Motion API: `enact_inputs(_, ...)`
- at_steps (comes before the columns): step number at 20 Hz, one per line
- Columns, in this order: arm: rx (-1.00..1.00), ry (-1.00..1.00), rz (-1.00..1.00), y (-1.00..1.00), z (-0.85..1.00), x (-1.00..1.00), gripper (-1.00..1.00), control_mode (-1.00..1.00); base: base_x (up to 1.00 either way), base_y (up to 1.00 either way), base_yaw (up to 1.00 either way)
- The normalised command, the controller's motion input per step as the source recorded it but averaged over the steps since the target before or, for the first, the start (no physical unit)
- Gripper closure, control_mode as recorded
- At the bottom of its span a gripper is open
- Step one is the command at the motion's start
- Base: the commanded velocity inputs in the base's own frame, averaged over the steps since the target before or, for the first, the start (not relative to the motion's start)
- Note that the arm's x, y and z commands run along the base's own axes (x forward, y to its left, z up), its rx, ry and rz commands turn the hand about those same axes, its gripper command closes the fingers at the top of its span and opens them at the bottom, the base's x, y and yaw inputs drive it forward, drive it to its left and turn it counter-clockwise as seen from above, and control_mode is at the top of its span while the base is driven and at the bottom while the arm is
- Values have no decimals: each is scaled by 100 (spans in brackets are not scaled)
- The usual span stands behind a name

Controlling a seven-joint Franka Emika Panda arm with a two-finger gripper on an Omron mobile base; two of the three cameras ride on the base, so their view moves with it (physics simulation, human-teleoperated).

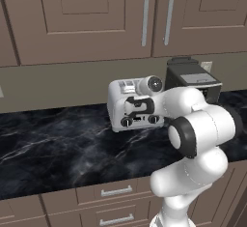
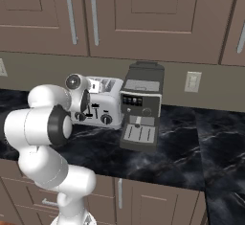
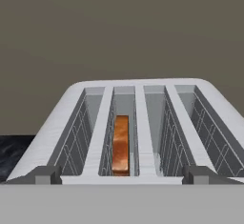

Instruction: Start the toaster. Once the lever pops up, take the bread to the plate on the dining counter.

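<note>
With the tool [image 1: 140, 106] wide and empty at the toaster [image 1: 118, 107] front, bread [image 3: 121, 144] sits in the second slot at 6 o'clock; starting looks pending: press a lever.

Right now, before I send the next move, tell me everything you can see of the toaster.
The toaster is a boxy silver-white unit that looks like metal or plastic, standing upright on the black marble counter against the wall, directly left of the black coffee machine. Its front carries two round black knobs and dark tabs. On top are four long slots with wire guides; the bread stands on edge in the second slot from the left in the hand view. The arm hangs close in front.
</note>
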Motion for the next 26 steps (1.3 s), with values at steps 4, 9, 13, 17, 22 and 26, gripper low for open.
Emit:
enact_inputs(4, 0, 0, 0, 4, 0, 2, -100, -100, 0, 0, 0)
enact_inputs(9, 0, 0, 0, 0, 0, 0, -100, -100, 0, 0, 0)
enact_inputs(13, 0, 0, 0, 0, 0, 0, -100, -100, 0, 0, 0)
enact_inputs(17, 0, 0, 0, 0, 0, 0, -100, -100, 0, 0, 0)
enact_inputs(22, 0, 0, 0, 0, 0, 0, -100, -100, 0, 0, 0)
enact_inputs(26, 0, 0, 0, 0, 0, 0, -100, -100, 0, 0, 0)
